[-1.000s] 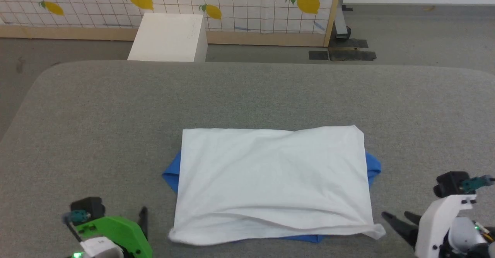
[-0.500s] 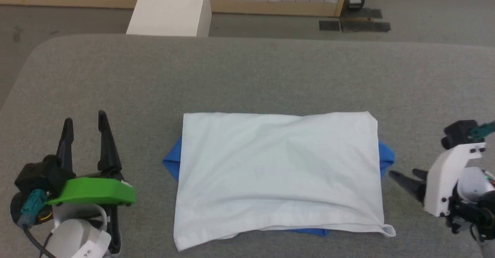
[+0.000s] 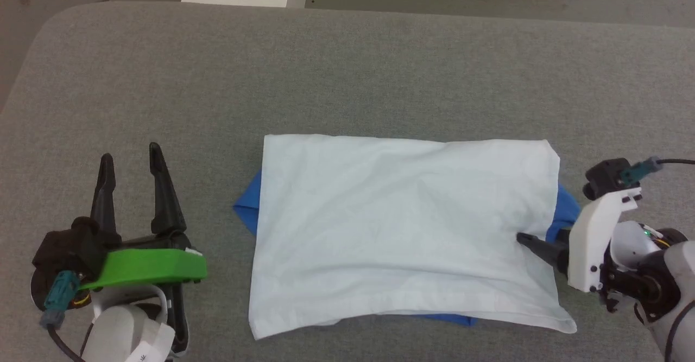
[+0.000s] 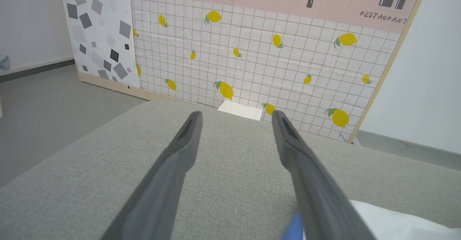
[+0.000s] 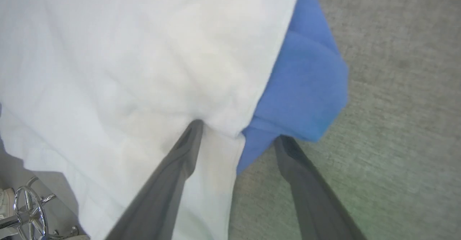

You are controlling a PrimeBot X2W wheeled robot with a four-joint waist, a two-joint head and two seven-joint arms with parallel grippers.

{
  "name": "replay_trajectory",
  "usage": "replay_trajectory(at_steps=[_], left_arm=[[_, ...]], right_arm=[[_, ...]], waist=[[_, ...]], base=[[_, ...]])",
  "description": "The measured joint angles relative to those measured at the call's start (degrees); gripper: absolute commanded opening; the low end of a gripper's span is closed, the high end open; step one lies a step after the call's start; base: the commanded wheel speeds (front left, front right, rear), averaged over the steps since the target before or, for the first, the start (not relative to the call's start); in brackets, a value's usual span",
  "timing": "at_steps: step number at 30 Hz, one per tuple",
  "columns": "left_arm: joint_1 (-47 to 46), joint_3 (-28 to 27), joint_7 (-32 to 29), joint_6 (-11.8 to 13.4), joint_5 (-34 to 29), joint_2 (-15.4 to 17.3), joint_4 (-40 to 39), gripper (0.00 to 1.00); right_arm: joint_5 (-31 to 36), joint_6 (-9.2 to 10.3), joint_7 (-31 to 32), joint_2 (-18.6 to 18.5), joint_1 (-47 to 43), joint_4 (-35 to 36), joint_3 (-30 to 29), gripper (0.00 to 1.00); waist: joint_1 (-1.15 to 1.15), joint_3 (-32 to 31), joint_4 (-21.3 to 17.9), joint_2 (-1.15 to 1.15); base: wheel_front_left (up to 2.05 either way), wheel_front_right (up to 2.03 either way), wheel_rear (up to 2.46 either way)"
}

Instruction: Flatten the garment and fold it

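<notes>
Moved: right gripper [image 5: 238,132] onto garment [image 3: 402,226] right edge, jaws parted, gripping nothing.
Left gripper [image 3: 131,153]: lower left, jaws parted, empty.

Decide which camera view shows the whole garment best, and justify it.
The head view: the garment lies whole on the grey table, outline visible except where the right gripper covers it. The right wrist view gives a close patch of white body and blue sleeve at the right claw; the left wrist view catches a corner at its bottom edge.
</notes>
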State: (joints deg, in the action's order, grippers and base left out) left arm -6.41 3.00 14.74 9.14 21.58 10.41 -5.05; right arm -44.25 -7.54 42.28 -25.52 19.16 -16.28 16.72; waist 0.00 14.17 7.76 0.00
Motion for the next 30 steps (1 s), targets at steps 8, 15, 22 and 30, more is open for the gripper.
replay_trajectory(at_steps=[8, 15, 22, 30], left_arm=[[0.04, -2.07, 0.00, -3.01, -2.44, -2.38, 1.74, 1.00], [0.06, -3.10, 0.00, -4.61, -3.03, -3.71, 3.34, 1.00], [0.43, -4.22, 0.00, -5.84, -4.59, -4.77, 4.41, 1.00], [1.83, -4.83, 0.00, -6.91, -5.58, -5.22, 5.20, 1.00]], right_arm=[[-2.57, 0.43, -3.09, 1.38, 4.16, -2.57, 7.17, 1.00], [-3.65, 0.33, -4.50, 1.11, 6.04, -5.63, 10.37, 0.00], [-5.27, 0.23, -7.62, 0.93, 6.27, -8.50, 9.88, 0.00], [-6.58, -0.08, -8.16, -2.94, 4.10, -10.71, 6.37, 0.00]], waist=[[0.00, -0.07, 0.09, 0.00], [0.00, -0.66, 0.22, 0.00], [0.00, -1.72, 0.06, 0.00], [0.00, -3.74, -0.76, 0.00]], base=[[0.00, 0.00, 0.00], [0.00, 0.00, 0.00], [0.00, 0.00, 0.00], [0.00, 0.00, 0.00]])
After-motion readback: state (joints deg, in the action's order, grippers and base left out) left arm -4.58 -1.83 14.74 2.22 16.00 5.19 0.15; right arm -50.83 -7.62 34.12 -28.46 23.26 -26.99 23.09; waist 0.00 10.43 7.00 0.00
